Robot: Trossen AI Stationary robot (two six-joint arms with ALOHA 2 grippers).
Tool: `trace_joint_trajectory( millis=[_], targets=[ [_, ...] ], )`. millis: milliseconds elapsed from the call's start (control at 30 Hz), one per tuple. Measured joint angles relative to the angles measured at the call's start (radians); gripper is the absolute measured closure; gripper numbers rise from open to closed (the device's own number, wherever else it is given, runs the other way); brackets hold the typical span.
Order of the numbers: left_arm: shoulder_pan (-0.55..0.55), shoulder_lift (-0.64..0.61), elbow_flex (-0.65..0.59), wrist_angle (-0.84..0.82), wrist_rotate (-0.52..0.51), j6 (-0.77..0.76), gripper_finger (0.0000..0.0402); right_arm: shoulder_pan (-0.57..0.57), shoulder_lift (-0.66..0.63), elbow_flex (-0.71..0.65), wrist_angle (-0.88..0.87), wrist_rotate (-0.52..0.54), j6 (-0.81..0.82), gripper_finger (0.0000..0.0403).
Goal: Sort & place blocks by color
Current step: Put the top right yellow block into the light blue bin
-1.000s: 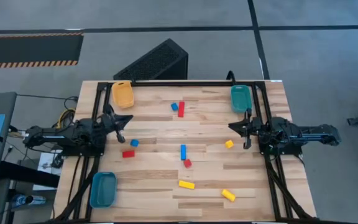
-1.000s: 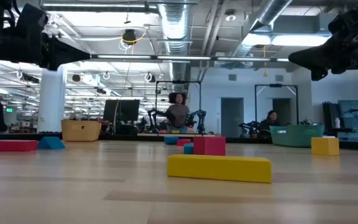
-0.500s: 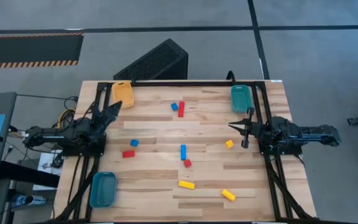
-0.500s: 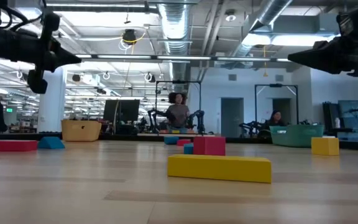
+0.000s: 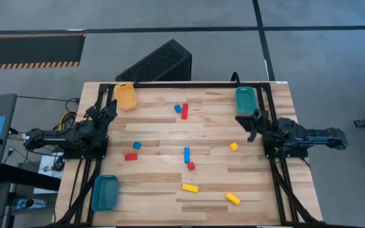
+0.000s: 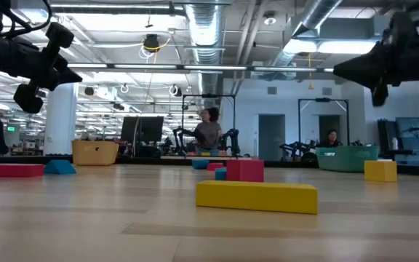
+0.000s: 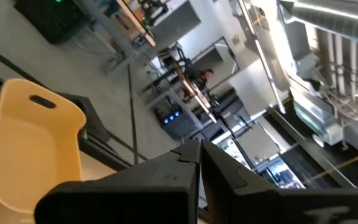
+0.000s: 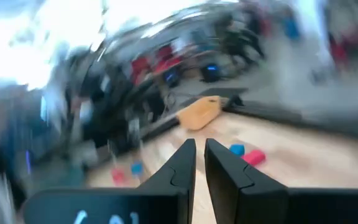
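Several small blocks lie flat on the wooden table: a blue cube beside a red bar, a blue cube, a red bar, a blue bar, a red cube, a yellow cube and two yellow bars. My left gripper is shut and raised at the left side, next to the orange bin. My right gripper is slightly open and raised at the right side, just near of the green bin.
A blue bin sits at the near left corner. The orange bin is at the far left and the green bin at the far right. Black frame rails run along the table's left and right sides. People show in the room beyond.
My left gripper has drawn back from over the table toward the far left, up beside the orange bin, tipping upward. My right gripper has swung toward the far edge, closer to the green bin, and turned. The blocks have stayed where they were.
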State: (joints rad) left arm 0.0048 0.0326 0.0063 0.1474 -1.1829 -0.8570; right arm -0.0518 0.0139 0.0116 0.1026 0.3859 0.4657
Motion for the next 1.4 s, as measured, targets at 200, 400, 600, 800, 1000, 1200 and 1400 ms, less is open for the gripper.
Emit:
trace_joint_trajectory(
  millis=[200,400,600,800,1000,1200,1400],
  targets=[
    [0.000,0.000,0.000,0.000,0.000,-0.013,0.0401,-0.057,0.000,0.004,-0.022,0.221,0.264,0.0340],
    [0.007,0.000,0.000,-0.020,-0.002,-0.004,0.0401,-0.127,0.000,0.005,-0.018,0.249,0.266,0.0340],
    [0.014,0.007,0.035,0.006,0.386,0.076,0.0401,-0.199,0.000,0.006,-0.014,0.329,0.284,0.0340],
    [0.014,0.009,0.061,0.006,0.560,0.110,0.0401,-0.250,0.000,0.006,0.167,0.173,0.325,0.0340],
    [0.014,0.035,0.128,0.010,0.572,0.230,0.0397,-0.227,0.066,0.067,0.178,0.139,0.410,0.0347],
    [0.014,0.138,0.190,0.037,0.587,0.371,0.0374,-0.155,0.279,0.211,0.176,0.138,0.395,0.0368],
    [0.014,0.313,0.244,0.151,0.593,0.444,0.0333,-0.079,0.531,0.403,0.163,0.138,0.254,0.0384]
  ],
)
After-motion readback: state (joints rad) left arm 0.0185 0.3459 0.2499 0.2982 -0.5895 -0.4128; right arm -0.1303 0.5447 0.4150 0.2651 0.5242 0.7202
